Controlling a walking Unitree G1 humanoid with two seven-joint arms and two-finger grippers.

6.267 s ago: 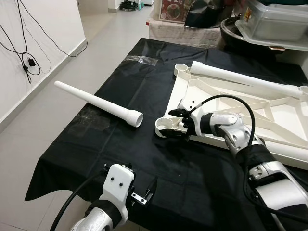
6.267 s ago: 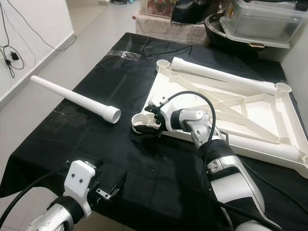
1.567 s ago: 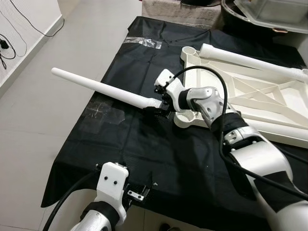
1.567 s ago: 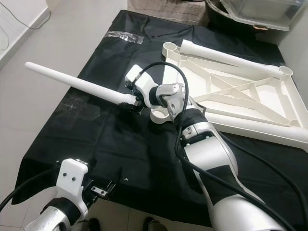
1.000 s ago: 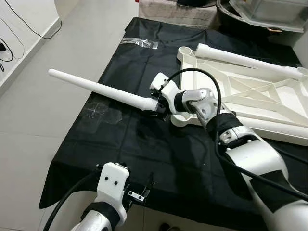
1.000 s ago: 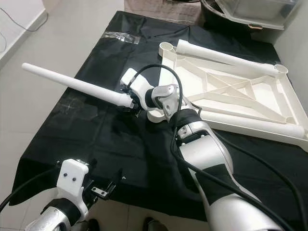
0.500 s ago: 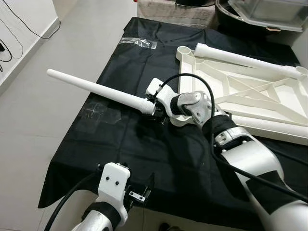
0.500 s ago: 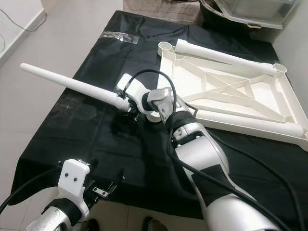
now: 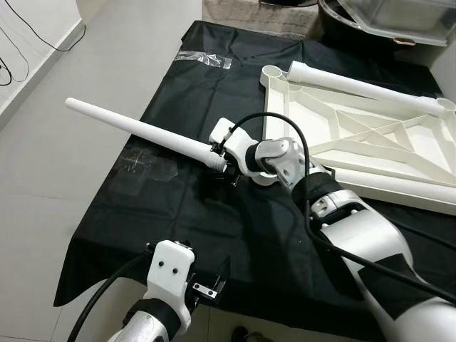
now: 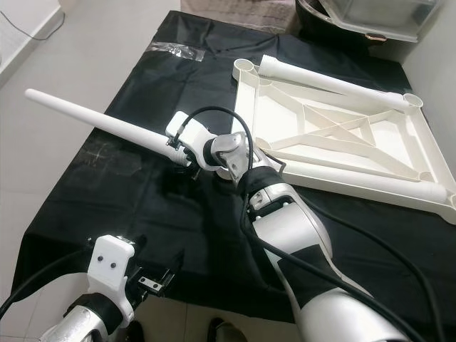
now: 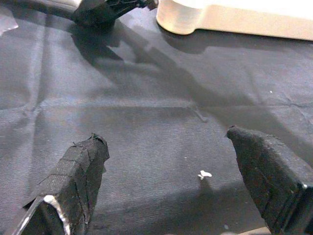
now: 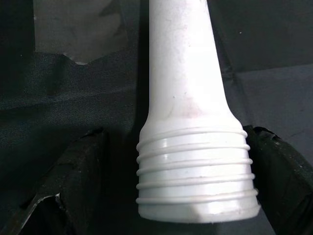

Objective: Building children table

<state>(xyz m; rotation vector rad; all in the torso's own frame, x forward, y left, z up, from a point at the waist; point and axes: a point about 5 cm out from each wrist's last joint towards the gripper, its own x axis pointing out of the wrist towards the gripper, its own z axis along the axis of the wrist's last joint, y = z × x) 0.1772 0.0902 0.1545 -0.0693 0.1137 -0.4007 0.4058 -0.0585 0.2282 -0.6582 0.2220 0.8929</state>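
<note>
Hovering low at the near edge of the black cloth (image 9: 235, 235), the left gripper (image 9: 206, 288) has its fingers (image 11: 78, 176) spread wide apart w/ nothing between them; left wrist view shows bare cloth and a small white speck under it, plus a rounded corner of the white tabletop further on.

Mid-cloth, the right gripper (image 9: 226, 171) reaches across from the robot's right, arm stretched toward the left side. Its two black fingers (image 12: 73, 181) sit either side of the threaded end of the loose white table leg (image 9: 135, 130). Right wrist view: ribbed threads in the middle, a finger on each side w/ small gaps visible, so fingers are around the leg end, not clearly pressing it. Can't tell if it's actually pinched.

Leg runs from the gripper out to the robot's left and away, narrow tip past the cloth edge over the grey floor (image 9: 64, 178). Threaded end is just beside the nearest corner socket of the upside-down white tabletop (image 10: 335, 135), which lies flat on the right part of the cloth, ribs facing up.

A second leg (image 10: 335, 85) lies along the tabletop's far edge, a third (image 10: 370, 178) along its near edge. Clear tape patch (image 9: 205, 60) on the far left of the cloth. Beyond: a plastic storage bin (image 9: 385, 21) at the far right, cables on the wall at far left.
</note>
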